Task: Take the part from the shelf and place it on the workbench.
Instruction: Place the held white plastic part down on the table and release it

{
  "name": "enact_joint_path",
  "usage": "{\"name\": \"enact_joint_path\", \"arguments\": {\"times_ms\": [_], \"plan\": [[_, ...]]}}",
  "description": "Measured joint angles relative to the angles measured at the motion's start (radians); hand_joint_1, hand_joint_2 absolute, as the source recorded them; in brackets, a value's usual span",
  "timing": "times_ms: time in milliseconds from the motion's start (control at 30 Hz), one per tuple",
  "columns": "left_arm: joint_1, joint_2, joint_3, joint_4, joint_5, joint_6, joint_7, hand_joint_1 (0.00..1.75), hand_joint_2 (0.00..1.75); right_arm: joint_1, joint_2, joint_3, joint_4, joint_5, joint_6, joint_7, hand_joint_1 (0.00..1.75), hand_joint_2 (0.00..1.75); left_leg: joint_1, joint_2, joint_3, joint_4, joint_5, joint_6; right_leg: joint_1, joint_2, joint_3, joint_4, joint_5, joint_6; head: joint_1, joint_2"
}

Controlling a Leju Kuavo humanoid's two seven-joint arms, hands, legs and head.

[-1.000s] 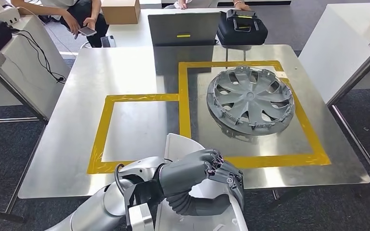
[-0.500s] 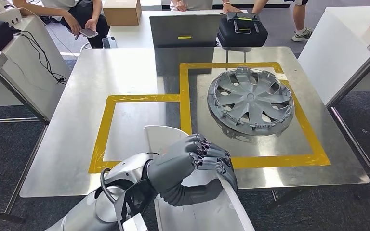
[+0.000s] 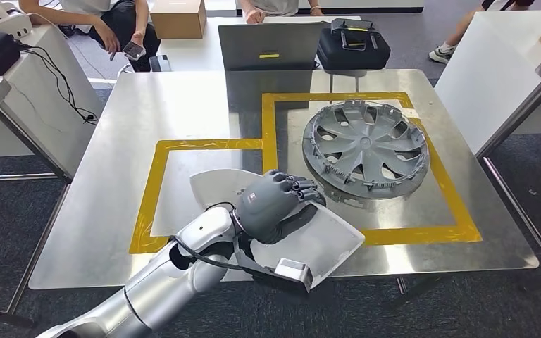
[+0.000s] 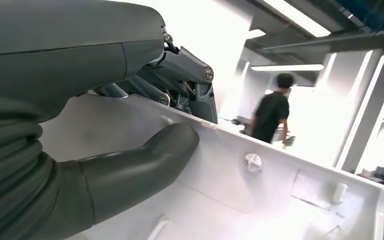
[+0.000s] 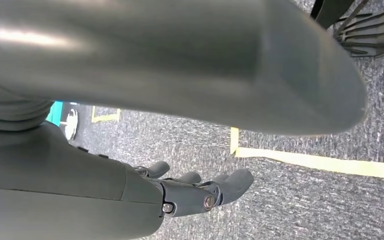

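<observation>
Steel workbench point(image 3: 183, 98) marked with yellow tape point(image 3: 268, 144), two rectangles. Grey wheel cover point(image 3: 366, 148) flat inside the far-right rectangle. Left hand point(image 3: 271, 201) clamped on the white part point(image 3: 324, 239): fingers over the top edge, thumb point(image 4: 140, 165) pressed on the inner face. Part tilted over the near edge of the bench, between the rectangles, near the wheel cover. Right hand point(image 5: 200, 192) hanging over grey carpet, fingers loosely apart, holding nothing.

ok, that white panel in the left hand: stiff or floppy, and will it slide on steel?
White panel likely stiff: it overhangs the workbench edge without drooping. Probably light, since the left hand carries it alone. Smooth plastic on polished steel may slide easily.
</observation>
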Motion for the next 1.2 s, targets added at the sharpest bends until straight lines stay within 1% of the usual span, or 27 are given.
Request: {"name": "enact_joint_path", "arguments": {"times_ms": [167, 267, 500, 633, 733, 833, 1033, 1200], "plan": [[-0.045, -0.023, 0.024, 0.247, -0.101, 0.13, 0.02, 1.75, 1.75, 0.0, 0.0, 0.009, 0.0, 0.006, 0.003, -0.002, 0.0, 0.0, 0.0, 0.0, 0.0, 0.0, 0.0, 0.0, 0.0, 0.0, 0.0, 0.0, 0.0, 0.0, 0.0, 0.0], [-0.078, -0.039, 0.039, 0.376, -0.137, 0.186, 0.032, 1.75, 1.75, 0.0, 0.0, 0.011, 0.0, 0.009, 0.004, -0.002, 0.0, 0.0, 0.0, 0.0, 0.0, 0.0, 0.0, 0.0, 0.0, 0.0, 0.0, 0.0, 0.0, 0.0, 0.0, 0.0], [-0.158, -0.071, 0.053, 0.596, -0.237, 0.293, 0.121, 1.75, 1.75, 0.0, 0.002, 0.017, 0.0, 0.018, 0.004, -0.018, 0.0, 0.0, 0.0, 0.0, 0.0, 0.0, 0.0, 0.0, 0.0, 0.0, 0.0, 0.001, 0.0, 0.0, 0.0, 0.0], [-0.188, -0.078, 0.063, 0.673, -0.281, 0.316, 0.161, 1.75, 1.75, -0.001, 0.003, 0.023, 0.0, 0.025, 0.005, -0.02, 0.0, 0.0, 0.0, -0.001, 0.0, 0.0, 0.0, 0.0, 0.0, 0.0, 0.0, 0.001, 0.0, 0.0, 0.0, 0.0], [-0.21, -0.08, 0.069, 0.721, -0.307, 0.317, 0.204, 1.75, 1.75, -0.001, 0.005, 0.033, 0.0, 0.035, 0.007, -0.02, 0.0, 0.0, 0.0, -0.001, 0.0, 0.0, 0.0, 0.0, 0.0, 0.0, 0.0, 0.001, 0.0, 0.0, 0.0, 0.0], [-0.228, -0.081, 0.077, 0.762, -0.314, 0.314, 0.226, 1.75, 1.75, -0.002, 0.007, 0.041, 0.0, 0.039, 0.01, -0.02, 0.0, 0.0, 0.0, -0.001, 0.0, 0.0, 0.0, 0.0, 0.0, 0.0, 0.001, 0.001, 0.0, 0.0, 0.0, 0.0], [-0.244, -0.076, 0.096, 0.82, -0.328, 0.306, 0.262, 1.75, 1.75, -0.002, 0.014, 0.05, 0.0, 0.041, 0.014, -0.015, 0.0, 0.0, 0.0, -0.001, 0.0, 0.0, 0.0, 0.0, 0.0, 0.0, 0.001, 0.001, 0.0, 0.0, 0.0, 0.0], [-0.246, -0.062, 0.104, 0.859, -0.339, 0.306, 0.301, 1.75, 1.75, -0.001, 0.022, 0.055, 0.0, 0.041, 0.017, -0.002, 0.0, 0.0, 0.0, -0.001, 0.0, 0.0, 0.0, 0.0, 0.001, 0.0, 0.001, 0.001, 0.0, 0.0, 0.0, 0.0]]}}
